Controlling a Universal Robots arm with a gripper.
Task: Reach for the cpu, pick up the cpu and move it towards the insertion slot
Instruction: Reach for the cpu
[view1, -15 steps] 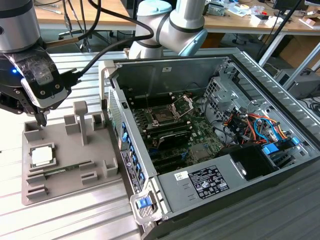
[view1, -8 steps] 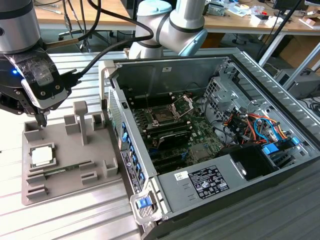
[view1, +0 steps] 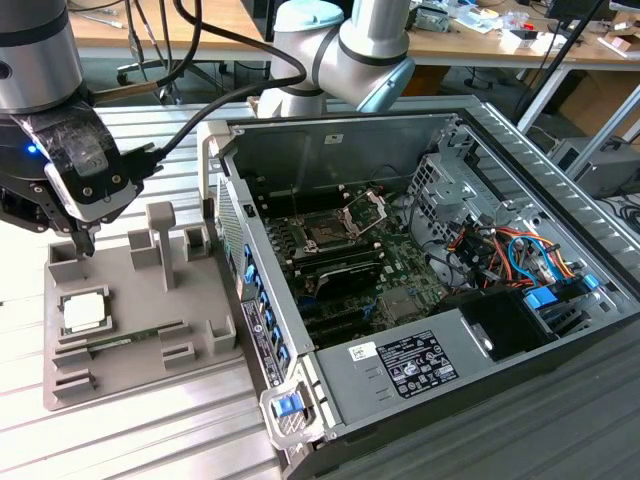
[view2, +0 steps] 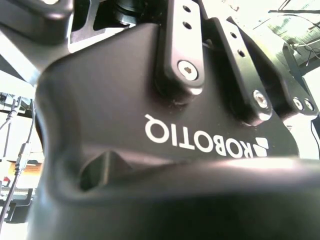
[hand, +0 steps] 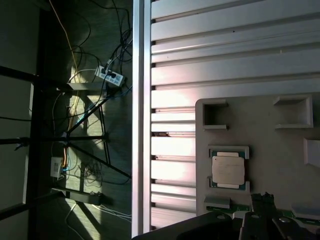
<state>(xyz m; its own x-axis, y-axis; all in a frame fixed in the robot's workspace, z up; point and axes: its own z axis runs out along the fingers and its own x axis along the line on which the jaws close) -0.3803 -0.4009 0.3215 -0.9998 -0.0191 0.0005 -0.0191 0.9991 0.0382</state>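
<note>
The cpu is a small silvery square chip lying flat in a recess of the grey holder tray at the exterior view's left. My gripper hangs above the tray's far end, a short way above and behind the cpu, not touching it. In the first wrist view the cpu sits in its pocket, with the gripper's dark tip close beside it. The insertion slot is a square dark socket on the green board inside the open computer case, with its metal bracket hinged up.
A thin green memory stick lies in the tray next to the cpu. Grey posts stand up from the tray. The case wall rises between tray and socket. Everything rests on a slatted metal table. The black gripper housing is close up in the second wrist view.
</note>
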